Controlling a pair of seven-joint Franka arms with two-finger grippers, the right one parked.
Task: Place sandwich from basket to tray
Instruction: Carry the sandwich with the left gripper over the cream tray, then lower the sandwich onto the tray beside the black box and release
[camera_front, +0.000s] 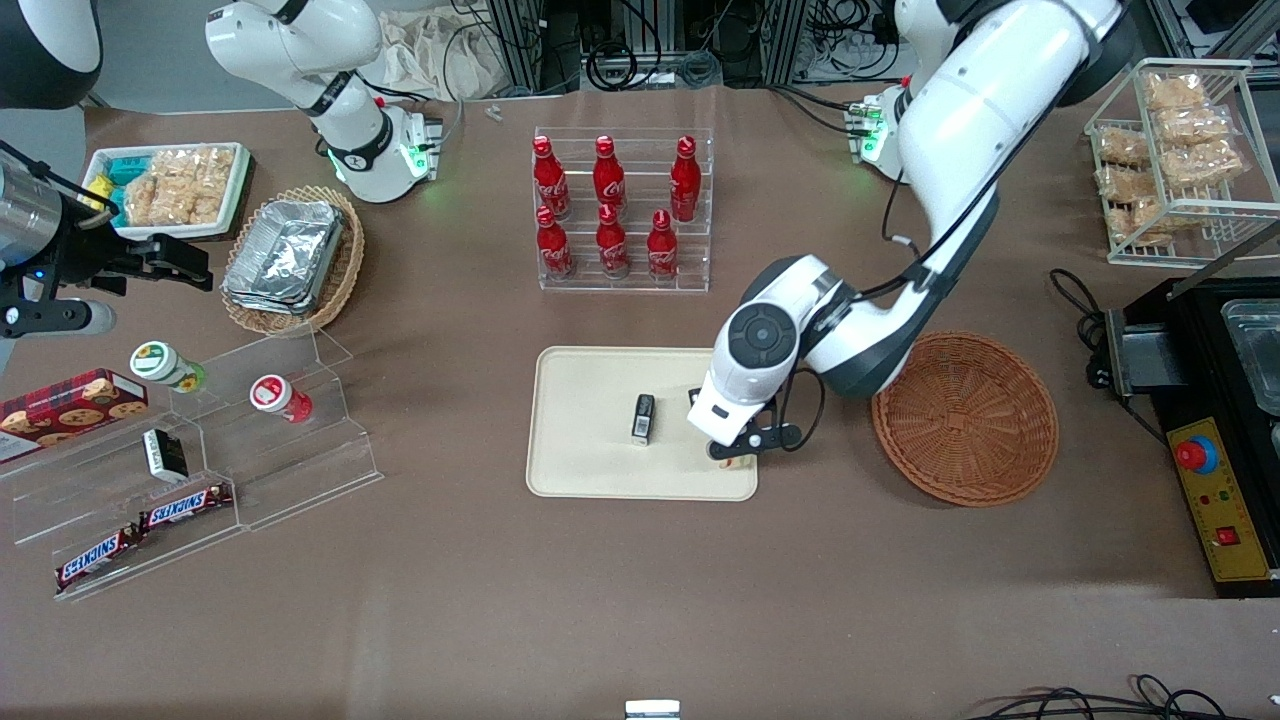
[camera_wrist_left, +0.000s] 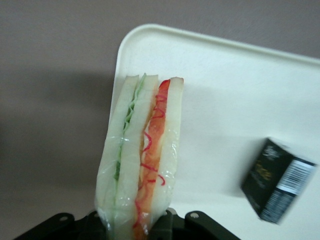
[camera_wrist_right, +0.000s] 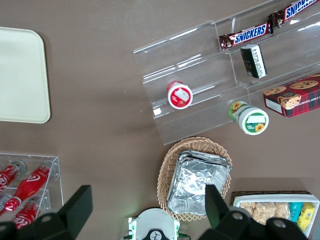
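The gripper (camera_front: 735, 452) clasps the sandwich (camera_wrist_left: 140, 155) upright over the tray's (camera_front: 590, 470) four-o'clock corner, presumably ready to set it down.

Even overhead lighting; soft shadow under the arm beside the tray (camera_front: 580, 470). Gripper (camera_wrist_left: 135, 225) over it; wrist view blurred.

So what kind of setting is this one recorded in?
Probably a lab mock-up of a snack shop: cola bottles in a clear rack, Snickers bars on acrylic steps, cables at the table's edge. The pincer holds the sandwich over the tray, next to the basket.
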